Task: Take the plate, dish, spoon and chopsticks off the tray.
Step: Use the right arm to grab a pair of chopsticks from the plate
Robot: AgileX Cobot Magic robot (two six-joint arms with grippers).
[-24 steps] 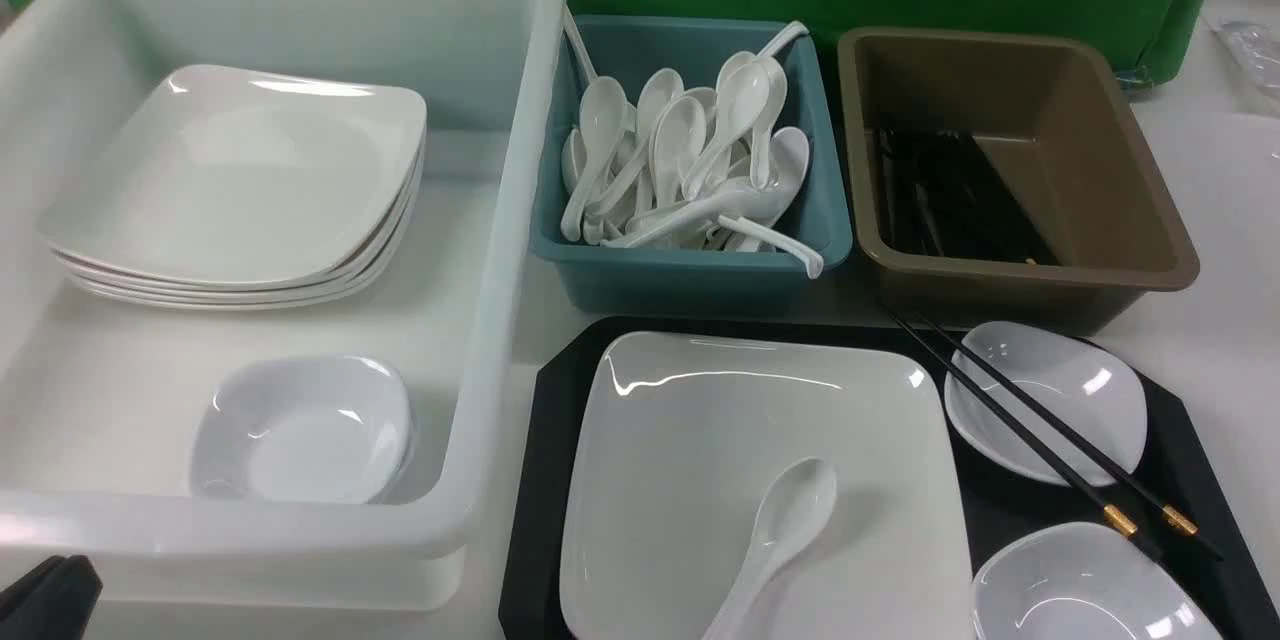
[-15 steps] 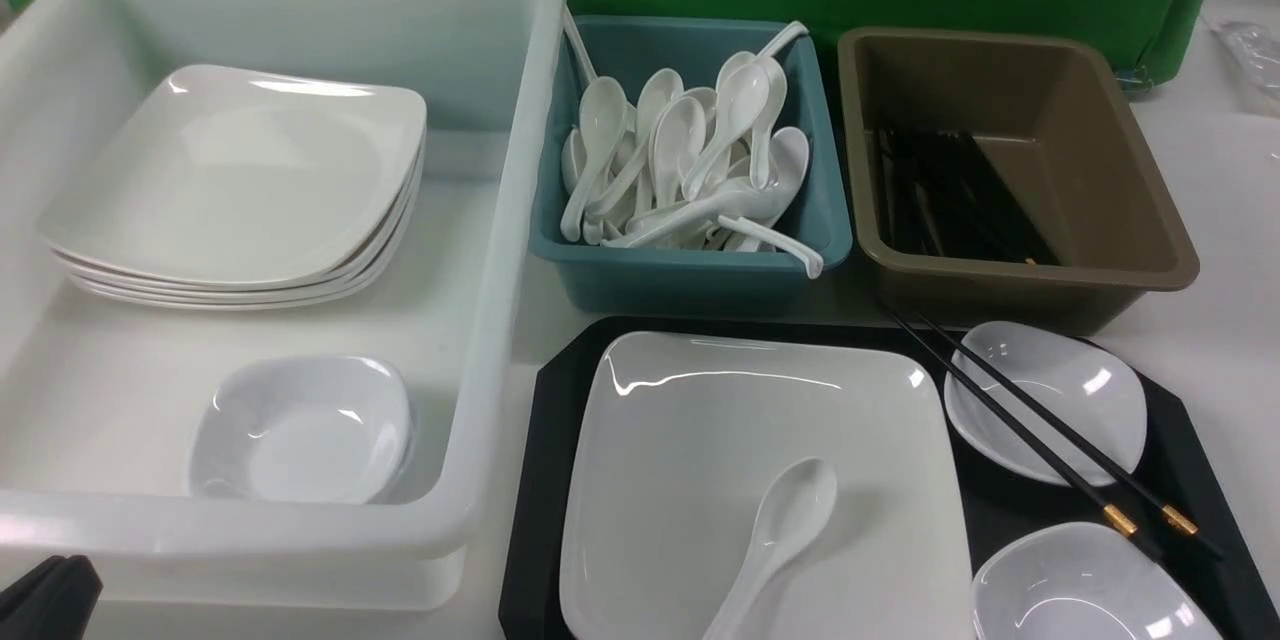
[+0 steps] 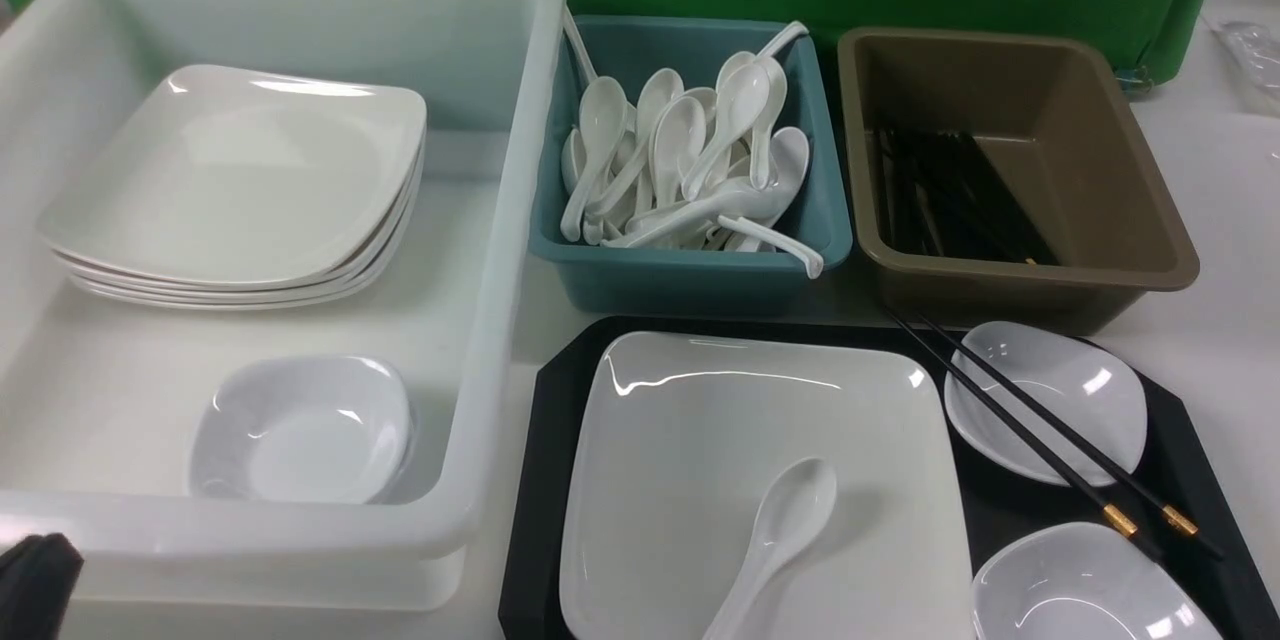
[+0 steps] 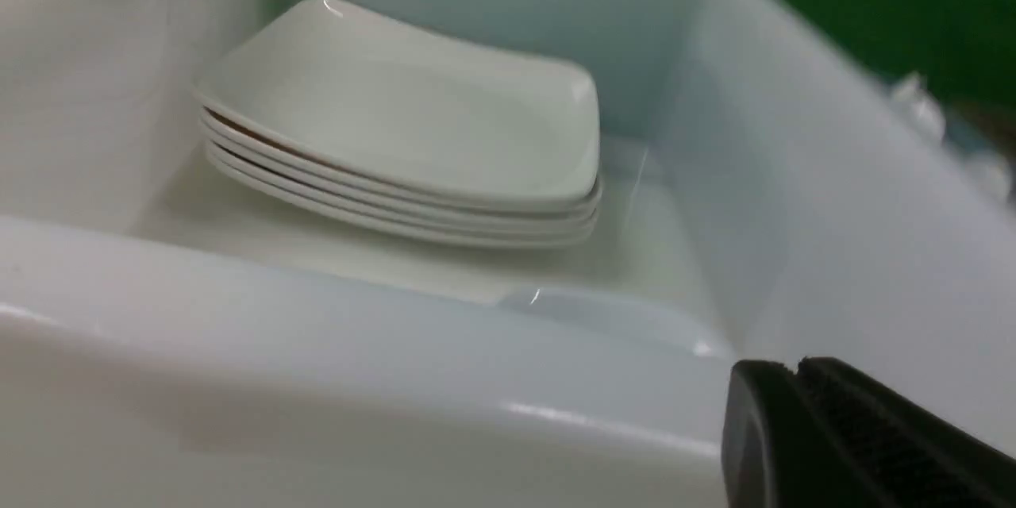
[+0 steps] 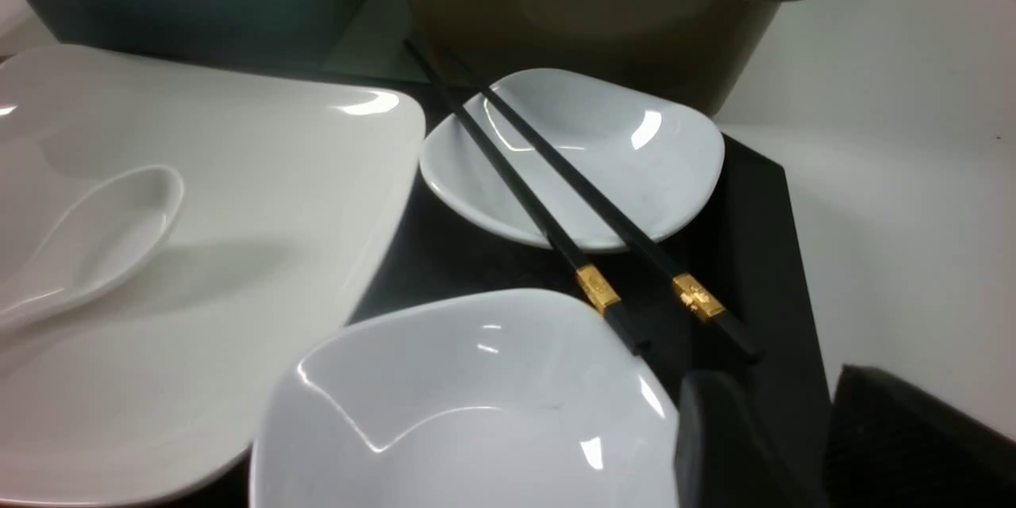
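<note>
The black tray point(image 3: 535, 480) lies at the front right. On it sits the large white square plate point(image 3: 700, 450), with the white spoon point(image 3: 785, 520) lying in it. To the plate's right a small white dish point(image 3: 1075, 390) carries the black chopsticks point(image 3: 1030, 425) across it, gold bands toward me. A second dish point(image 3: 1085, 590) sits nearer. My right gripper point(image 5: 778, 375) is open and empty, hovering by the tray's point(image 5: 762, 198) near right edge, just short of the chopsticks' point(image 5: 556, 167) thick ends. My left gripper point(image 3: 35, 580) is shut, outside the white tub's front left corner; its closed tips point(image 4: 794, 369) hold nothing.
The white tub point(image 3: 500, 250) at the left holds a stack of square plates point(image 3: 230, 180) and a small dish point(image 3: 300, 430). Behind the tray stand a teal bin point(image 3: 690, 275) full of spoons and a brown bin point(image 3: 1120, 220) with black chopsticks. Green cloth hangs behind.
My left gripper has slid a little to the left and higher in the front view's corner. Everything on the tray lies as before.
</note>
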